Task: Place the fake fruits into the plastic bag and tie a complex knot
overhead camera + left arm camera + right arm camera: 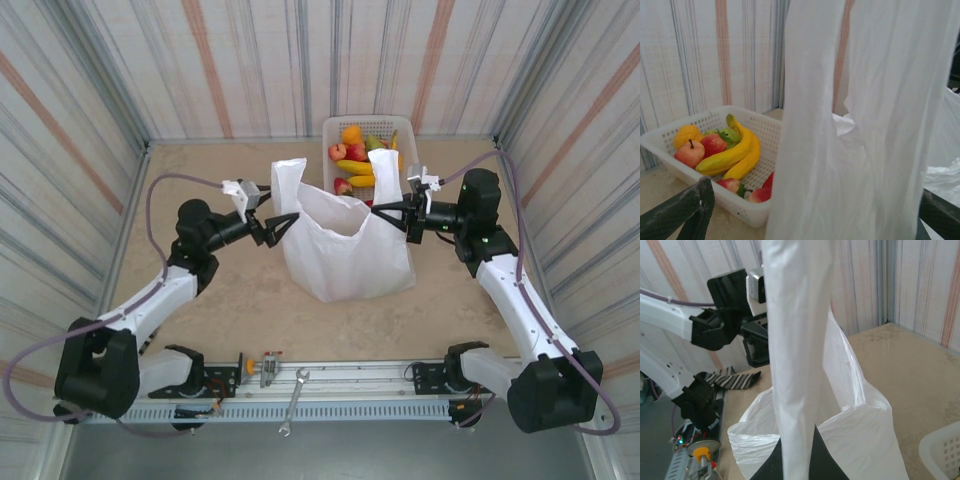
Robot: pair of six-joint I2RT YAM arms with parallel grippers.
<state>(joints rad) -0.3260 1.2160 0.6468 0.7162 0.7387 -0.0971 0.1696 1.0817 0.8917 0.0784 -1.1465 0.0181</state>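
Observation:
The white plastic bag stands open mid-table, both handles raised. My left gripper is open at its left handle; in the left wrist view the handle hangs between the wide-apart fingers without being pinched. My right gripper is shut on the right handle, a white strip rising out of the closed dark fingers. The fake fruits lie in the white lattice basket behind the bag: bananas, apples, an orange, a green pear.
Striped walls enclose the sandy table on three sides. A metal rail runs along the near edge, with a wrench lying on it between the arm bases. The basket sits against the back wall, just behind the bag.

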